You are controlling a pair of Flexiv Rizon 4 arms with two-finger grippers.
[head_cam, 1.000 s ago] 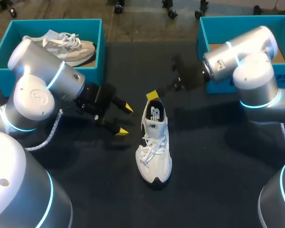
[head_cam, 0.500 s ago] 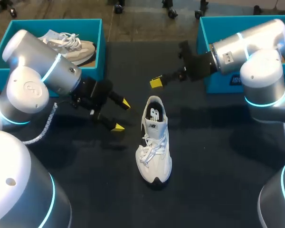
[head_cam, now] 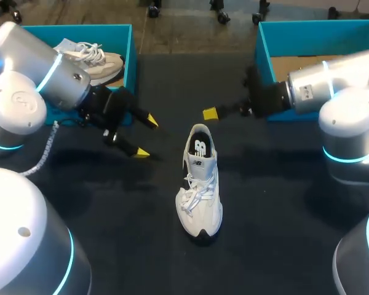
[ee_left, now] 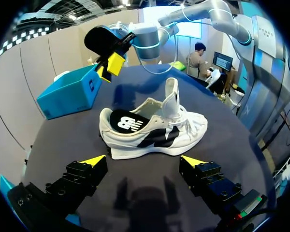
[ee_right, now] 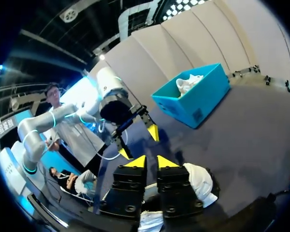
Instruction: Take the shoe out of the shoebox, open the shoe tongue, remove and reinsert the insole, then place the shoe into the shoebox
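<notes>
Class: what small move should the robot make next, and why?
Probably keep drawing the open left hand back, away from the shoe: the shoe stands free on the table, insole in place, and no hand touches it.

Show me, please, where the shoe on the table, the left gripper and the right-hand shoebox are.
shoe on the table (head_cam: 200,184), head view, on its laced middle.
left gripper (head_cam: 146,136), head view, midway between its yellow fingertips.
right-hand shoebox (head_cam: 313,40), head view, on its far wall.
</notes>
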